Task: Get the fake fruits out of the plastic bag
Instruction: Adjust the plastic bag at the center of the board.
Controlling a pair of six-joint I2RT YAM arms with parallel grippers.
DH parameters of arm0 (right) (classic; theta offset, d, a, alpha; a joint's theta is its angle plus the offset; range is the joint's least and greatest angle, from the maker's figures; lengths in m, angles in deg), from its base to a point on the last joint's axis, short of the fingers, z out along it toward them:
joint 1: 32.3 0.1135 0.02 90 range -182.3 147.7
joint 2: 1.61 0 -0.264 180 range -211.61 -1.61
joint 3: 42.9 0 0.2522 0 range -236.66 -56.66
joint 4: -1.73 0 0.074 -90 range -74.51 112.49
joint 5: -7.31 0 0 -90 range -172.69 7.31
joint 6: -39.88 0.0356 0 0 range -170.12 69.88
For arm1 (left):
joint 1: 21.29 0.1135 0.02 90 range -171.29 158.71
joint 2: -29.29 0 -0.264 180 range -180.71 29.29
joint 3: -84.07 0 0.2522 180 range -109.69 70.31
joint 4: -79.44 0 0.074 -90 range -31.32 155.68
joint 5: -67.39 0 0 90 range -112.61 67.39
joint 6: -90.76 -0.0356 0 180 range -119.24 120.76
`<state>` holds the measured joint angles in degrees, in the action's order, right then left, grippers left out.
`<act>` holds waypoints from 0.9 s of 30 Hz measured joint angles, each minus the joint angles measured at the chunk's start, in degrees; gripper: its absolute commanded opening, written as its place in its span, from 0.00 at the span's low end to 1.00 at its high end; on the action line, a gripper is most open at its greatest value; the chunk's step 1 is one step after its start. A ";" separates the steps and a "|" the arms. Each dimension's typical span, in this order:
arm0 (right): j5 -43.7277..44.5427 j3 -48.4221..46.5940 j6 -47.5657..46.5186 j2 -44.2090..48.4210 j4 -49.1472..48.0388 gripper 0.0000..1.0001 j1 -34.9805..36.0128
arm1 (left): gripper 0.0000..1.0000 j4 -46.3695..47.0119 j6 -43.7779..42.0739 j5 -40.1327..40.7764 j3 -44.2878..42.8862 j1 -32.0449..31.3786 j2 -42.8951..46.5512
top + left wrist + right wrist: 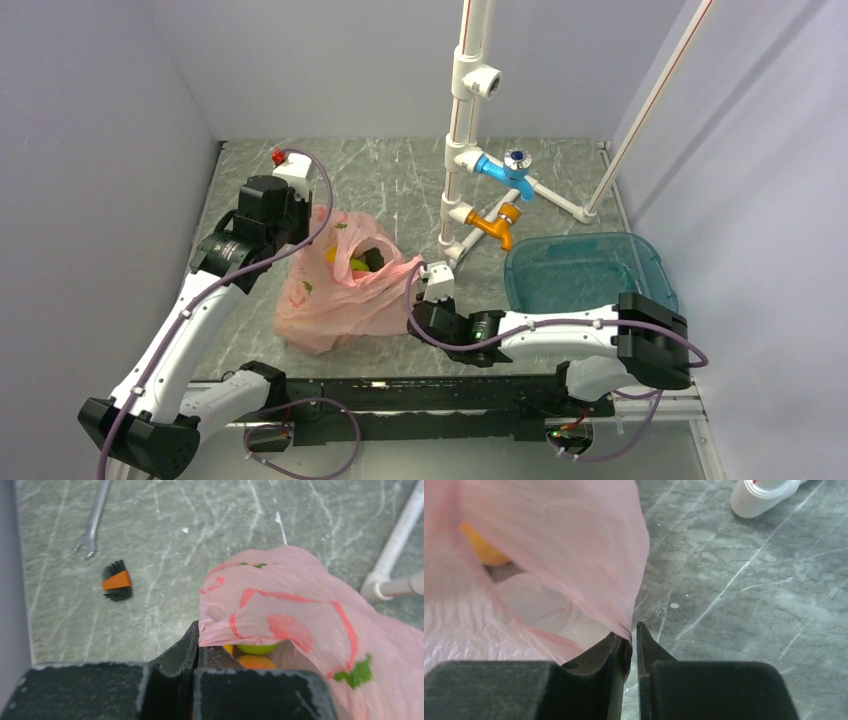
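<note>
Bag [330,305] sits slumped at about 8 o'clock on the surface [400,190], mouth up, fruits [358,262] inside. Left hand [195,630] is pinched tight on the rim at the bag's 10 o'clock. Right hand [634,630] is narrow, nipping film at 3 o'clock, probably to spread the mouth for access.

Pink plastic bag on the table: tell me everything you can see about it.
The thin, crinkly, translucent pink plastic bag with red and green prints slumps on the grey marbled table, its mouth facing up. The left gripper pinches its left rim and the right gripper its right rim, stretching the opening between them. Green and orange fake fruits show inside.
</note>
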<state>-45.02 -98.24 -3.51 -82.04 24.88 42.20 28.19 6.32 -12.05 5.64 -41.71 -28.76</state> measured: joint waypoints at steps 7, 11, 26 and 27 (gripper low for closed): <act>-5.16 0.04 -6.38 11.28 -0.37 0.78 0.83 | 0.49 -3.74 -0.22 -4.92 -0.02 0.13 -0.07; -8.52 0.20 -11.08 18.27 -3.32 0.95 0.83 | 0.69 -7.78 0.28 -5.88 -0.31 0.26 0.96; -26.62 2.54 -25.79 21.62 -17.49 0.99 -13.42 | 0.98 -10.19 11.45 -24.79 -0.28 0.35 19.54; -28.02 2.43 -26.49 20.57 -18.58 0.99 -14.49 | 0.98 -8.81 12.76 -26.47 0.87 0.35 19.69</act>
<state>-73.04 -95.82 -30.00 -61.47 6.30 27.71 19.38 19.09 -38.52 6.52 -41.36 -9.06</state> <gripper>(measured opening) 0.989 0.968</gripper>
